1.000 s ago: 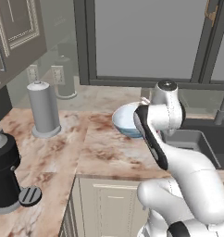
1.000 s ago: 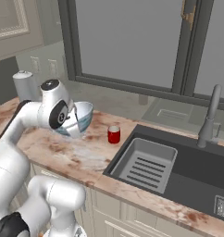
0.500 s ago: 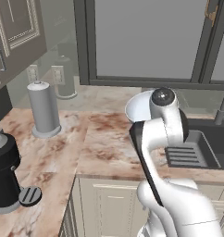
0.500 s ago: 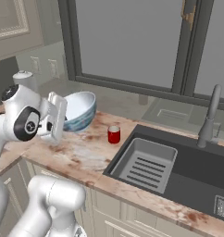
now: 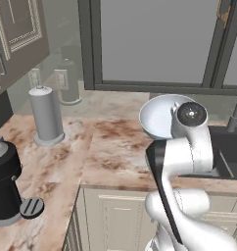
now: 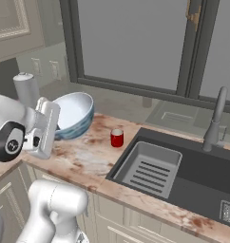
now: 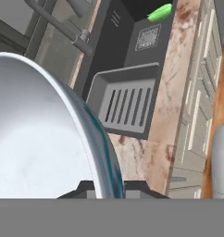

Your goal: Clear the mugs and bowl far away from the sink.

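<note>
We are seeing one bowl [image 6: 73,115], tilted and lifted off the tabletop [image 6: 91,159], our fingers [image 7: 132,189] clenching its rim. One red mug [image 6: 117,137] is standing beside the sink [image 6: 193,166]. One paper-towel roll [image 5: 46,116] is sitting on marble tabletop, beneath a window [image 6: 131,42].

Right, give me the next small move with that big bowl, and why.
Probably carry the wide pale blue-white bowl over to the sink, then lower it. The tool is shut on its rim, holding it tilted above the counter, and the dark sink with its grey drainer insert is close by.
</note>
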Available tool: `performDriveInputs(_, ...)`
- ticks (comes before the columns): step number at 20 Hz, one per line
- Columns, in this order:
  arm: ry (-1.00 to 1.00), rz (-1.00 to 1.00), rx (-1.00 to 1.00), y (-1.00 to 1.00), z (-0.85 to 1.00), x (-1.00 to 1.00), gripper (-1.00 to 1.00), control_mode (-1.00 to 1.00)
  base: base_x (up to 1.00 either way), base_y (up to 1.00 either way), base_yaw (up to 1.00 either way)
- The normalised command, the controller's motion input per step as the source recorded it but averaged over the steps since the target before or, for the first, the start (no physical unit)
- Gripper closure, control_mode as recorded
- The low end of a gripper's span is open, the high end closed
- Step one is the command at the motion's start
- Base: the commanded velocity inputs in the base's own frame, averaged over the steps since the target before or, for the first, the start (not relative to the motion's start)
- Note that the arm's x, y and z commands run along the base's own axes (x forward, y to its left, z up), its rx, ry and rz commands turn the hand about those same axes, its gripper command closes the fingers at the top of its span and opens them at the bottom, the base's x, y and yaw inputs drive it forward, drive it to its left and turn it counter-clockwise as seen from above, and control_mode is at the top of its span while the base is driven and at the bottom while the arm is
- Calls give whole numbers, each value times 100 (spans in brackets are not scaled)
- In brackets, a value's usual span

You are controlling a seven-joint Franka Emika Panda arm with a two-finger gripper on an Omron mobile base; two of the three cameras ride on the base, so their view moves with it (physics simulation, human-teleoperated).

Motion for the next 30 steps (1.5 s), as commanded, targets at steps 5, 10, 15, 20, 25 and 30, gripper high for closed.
performDriveInputs(5,10,0,13,-6,20,-24,100,-100,0,0,0)
performDriveInputs(10,1,0,23,-5,6,-23,100,-100,0,0,0)
performDriveInputs(15,3,0,1,0,0,-1,100,-100,0,0,0)
performDriveInputs(20,1,0,0,0,0,-2,100,100,-7,0,0)
performDriveInputs(25,0,0,0,0,0,0,100,100,-87,-11,-6)
performDriveInputs(30,0,0,0,0,0,0,100,100,-98,-35,-39)
